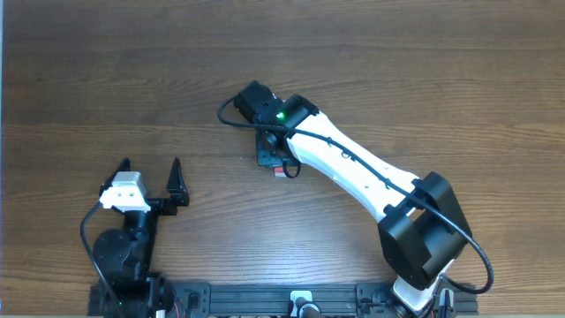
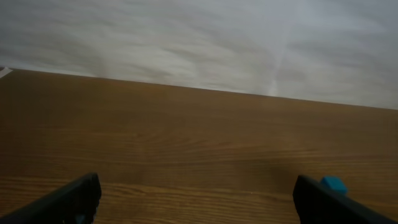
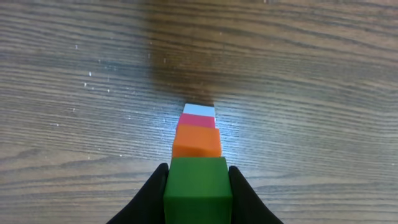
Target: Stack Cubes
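In the right wrist view a stack of cubes stands on the wooden table [image 3: 74,74]: a pale cube [image 3: 199,111] at the bottom, then a red cube [image 3: 198,121], an orange cube [image 3: 196,142] and a green cube [image 3: 198,190] on top. My right gripper [image 3: 198,173] is shut on the green cube, one finger on each side. From above, the right gripper [image 1: 272,152] hangs over the stack near the table's middle, and a bit of red and white cube [image 1: 279,170] peeks out beneath it. My left gripper [image 1: 150,172] rests open at the front left, holding nothing.
Bare wood lies all around the stack. The right arm [image 1: 353,172] runs diagonally from the front right to the middle. In the left wrist view a small blue piece [image 2: 333,183] sits by one finger.
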Controlling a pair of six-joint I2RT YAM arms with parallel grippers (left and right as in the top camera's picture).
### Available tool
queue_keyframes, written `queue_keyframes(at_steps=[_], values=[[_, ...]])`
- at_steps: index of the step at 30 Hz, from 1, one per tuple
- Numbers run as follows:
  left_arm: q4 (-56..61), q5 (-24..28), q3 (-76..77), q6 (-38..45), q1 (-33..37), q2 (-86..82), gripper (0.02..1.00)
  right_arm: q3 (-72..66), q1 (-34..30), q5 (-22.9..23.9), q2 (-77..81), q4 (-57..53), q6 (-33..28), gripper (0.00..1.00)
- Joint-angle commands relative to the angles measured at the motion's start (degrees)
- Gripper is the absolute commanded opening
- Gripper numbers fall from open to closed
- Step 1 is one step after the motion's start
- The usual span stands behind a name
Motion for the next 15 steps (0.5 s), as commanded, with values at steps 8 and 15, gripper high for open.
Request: queue_keyframes(at_steps=[8,15], values=[[0.17,0.33,-0.59,1.05,0.31,-0.46,1.0,-0.37,-0.42,0.57,0.33,0.98,2.56,0.009],[0.15,0.33,-0.59,1.03,0.31,-0.46,1.0,-0.37,-0.44,0.63,0.52,0.96,2.97,0.012]])
